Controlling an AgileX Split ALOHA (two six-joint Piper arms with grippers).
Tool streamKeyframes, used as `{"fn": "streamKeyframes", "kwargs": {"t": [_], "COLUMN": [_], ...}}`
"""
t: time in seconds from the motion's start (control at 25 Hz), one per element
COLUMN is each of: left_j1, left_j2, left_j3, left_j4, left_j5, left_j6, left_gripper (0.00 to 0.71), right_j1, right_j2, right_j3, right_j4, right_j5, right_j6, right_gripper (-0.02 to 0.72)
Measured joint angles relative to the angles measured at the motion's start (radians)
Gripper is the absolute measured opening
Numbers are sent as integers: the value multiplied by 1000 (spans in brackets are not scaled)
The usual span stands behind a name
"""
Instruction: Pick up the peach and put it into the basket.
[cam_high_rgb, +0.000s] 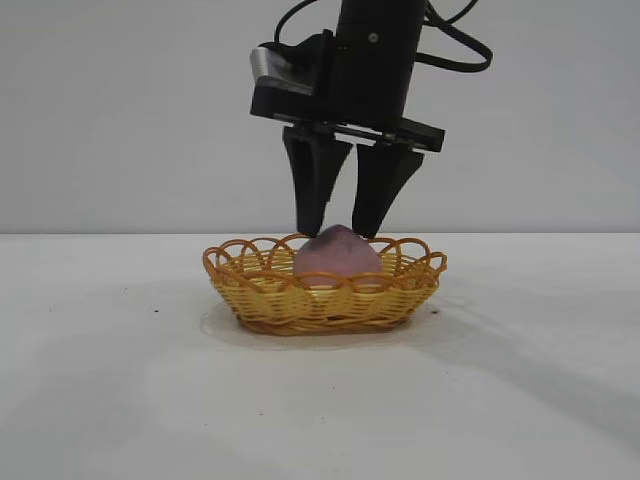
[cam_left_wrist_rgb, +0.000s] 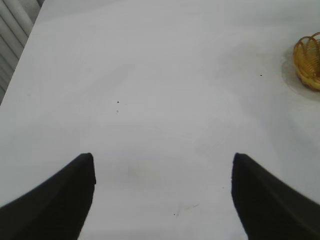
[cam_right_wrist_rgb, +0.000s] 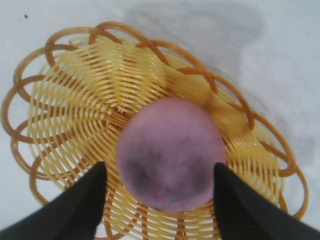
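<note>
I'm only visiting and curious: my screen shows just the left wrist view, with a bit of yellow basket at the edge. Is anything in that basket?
Observer: Yes, the peach sits inside the basket, as the exterior view shows.
Operator: The left gripper on my screen hangs open over the table. Is another arm near the fruit?
Observer: The right gripper is directly above the peach, pointing down.
Operator: Squeezing it?
Observer: No. In the right wrist view its fingers are spread, one on each side.
</note>
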Motion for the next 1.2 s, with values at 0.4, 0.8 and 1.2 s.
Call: {"fn": "streamKeyframes", "kwargs": {"t": [0.4, 0.8, 1.2], "left_j1": [1, 1, 1], "left_j2": [0, 0, 0], "left_j3": [0, 0, 0], "left_j4": [0, 0, 0], "left_j5": [0, 0, 0], "left_j6": [0, -2, -2], "left_gripper": [527, 527, 527], "right_j1": [-132, -395, -489], "right_j2": [-68, -68, -72], "right_j3": [-28, -28, -28], "right_j4": [-42, -53, -107], "right_j5": [23, 6, 108], "right_j6": [42, 61, 55], "right_gripper": [456, 456, 456]}}
